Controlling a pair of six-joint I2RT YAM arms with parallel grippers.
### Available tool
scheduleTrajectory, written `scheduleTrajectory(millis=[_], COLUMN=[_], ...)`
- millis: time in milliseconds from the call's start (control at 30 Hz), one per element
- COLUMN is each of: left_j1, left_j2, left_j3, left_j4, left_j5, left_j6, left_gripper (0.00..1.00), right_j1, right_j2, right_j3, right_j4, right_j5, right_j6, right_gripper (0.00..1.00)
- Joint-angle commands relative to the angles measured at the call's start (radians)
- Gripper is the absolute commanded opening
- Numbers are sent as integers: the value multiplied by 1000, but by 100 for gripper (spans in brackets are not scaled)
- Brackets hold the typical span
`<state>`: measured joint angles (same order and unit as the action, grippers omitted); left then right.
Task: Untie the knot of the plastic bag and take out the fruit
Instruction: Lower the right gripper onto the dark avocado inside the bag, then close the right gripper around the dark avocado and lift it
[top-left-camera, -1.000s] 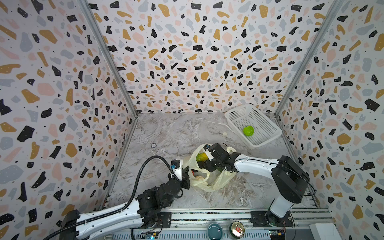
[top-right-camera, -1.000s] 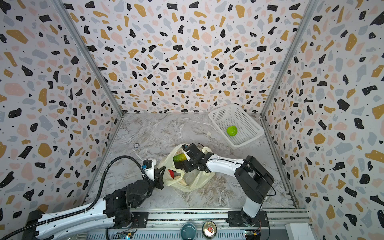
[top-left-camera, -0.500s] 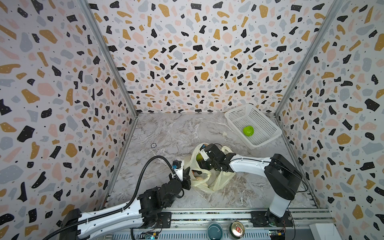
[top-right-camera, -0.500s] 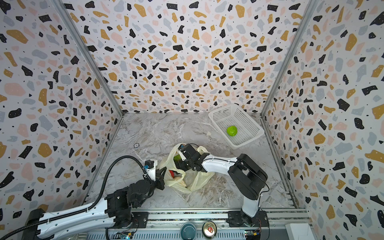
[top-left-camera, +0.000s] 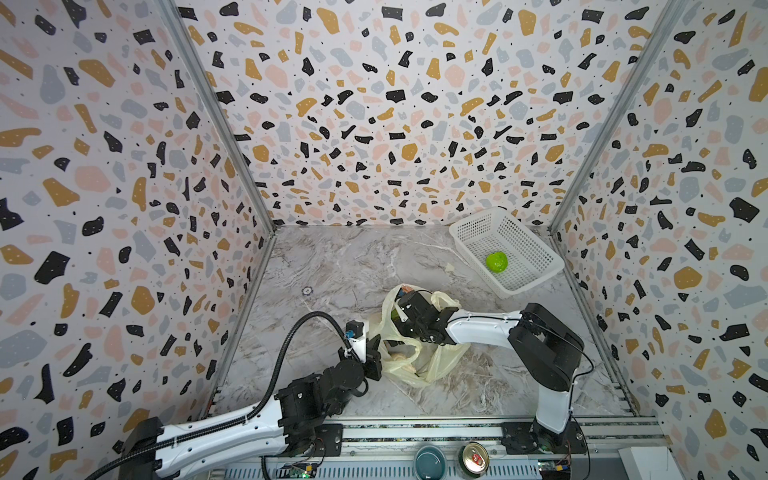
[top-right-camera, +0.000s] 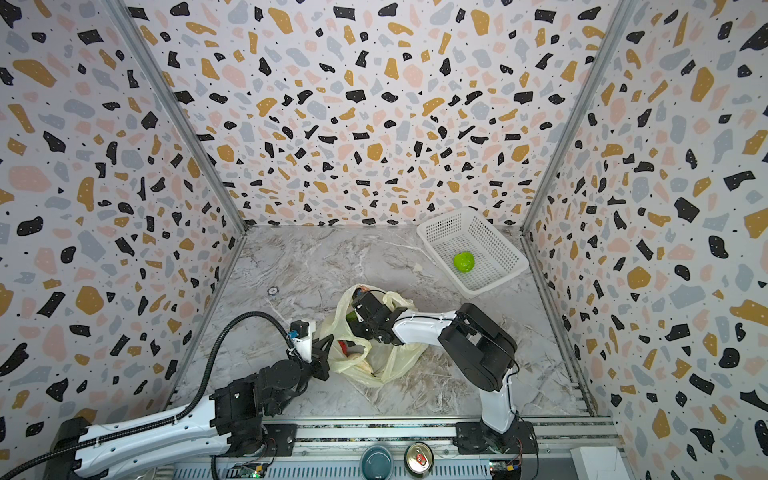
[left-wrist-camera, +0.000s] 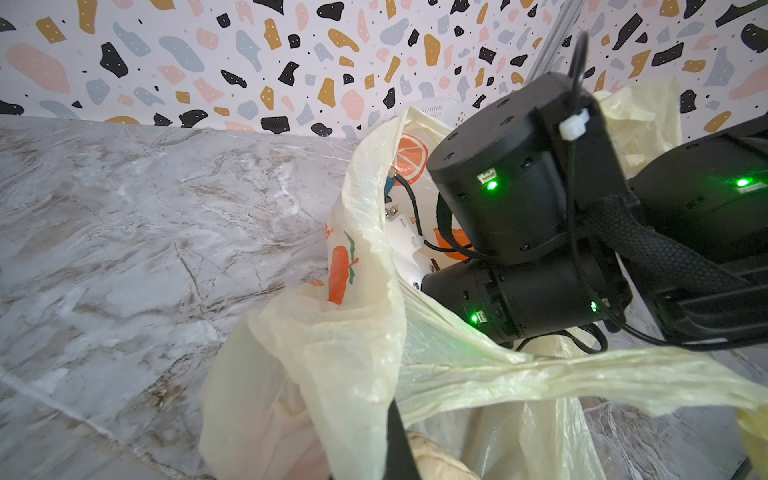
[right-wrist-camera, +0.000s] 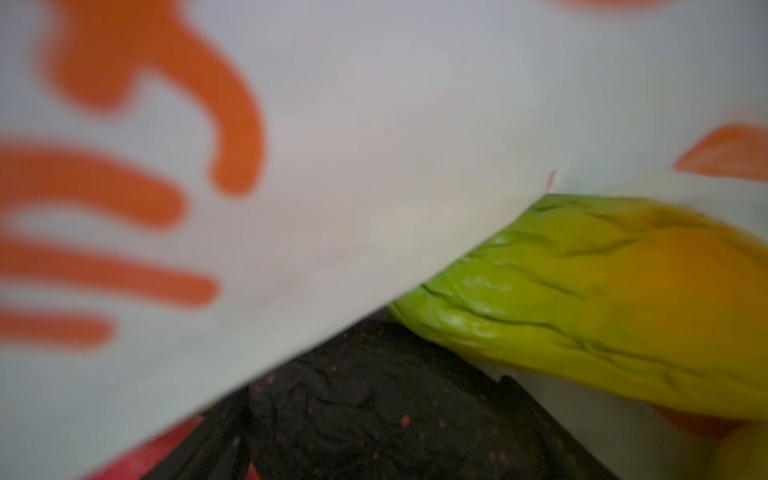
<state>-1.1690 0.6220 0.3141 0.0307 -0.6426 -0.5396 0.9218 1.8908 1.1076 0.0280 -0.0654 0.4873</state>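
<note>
Nearest, the left pincer (top-left-camera: 372, 353) is clenching the rim of the plastic bag (top-left-camera: 440, 361), which is lying open on the table (top-left-camera: 332, 266). The right pincer (top-left-camera: 405, 316) is reaching inside it among the fruit (right-wrist-camera: 582, 299); whether it is gripping anything, I cannot tell. Farther back, a lime-green piece (top-left-camera: 497, 262) is sitting in the white basket (top-left-camera: 530, 249).
</note>
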Motion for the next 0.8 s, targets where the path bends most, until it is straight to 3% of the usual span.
scheduleTrajectory(millis=[0,500,767], left_j1=[-4,-4,-4], left_j2=[-3,11,14], left_j3=[-6,8,13], left_j4=[34,54,66], left_j5=[2,-26,-35], left_j6=[3,13,17], left_gripper=[0,0,0], right_j1=[-23,-44,-28], right_j2=[-44,-289,-405], right_j3=[-36,-141,-171], right_j4=[-24,-103,-221], right_j5=[46,-135,-165], right_j6=[8,-6,-35], right_gripper=[65,62,62])
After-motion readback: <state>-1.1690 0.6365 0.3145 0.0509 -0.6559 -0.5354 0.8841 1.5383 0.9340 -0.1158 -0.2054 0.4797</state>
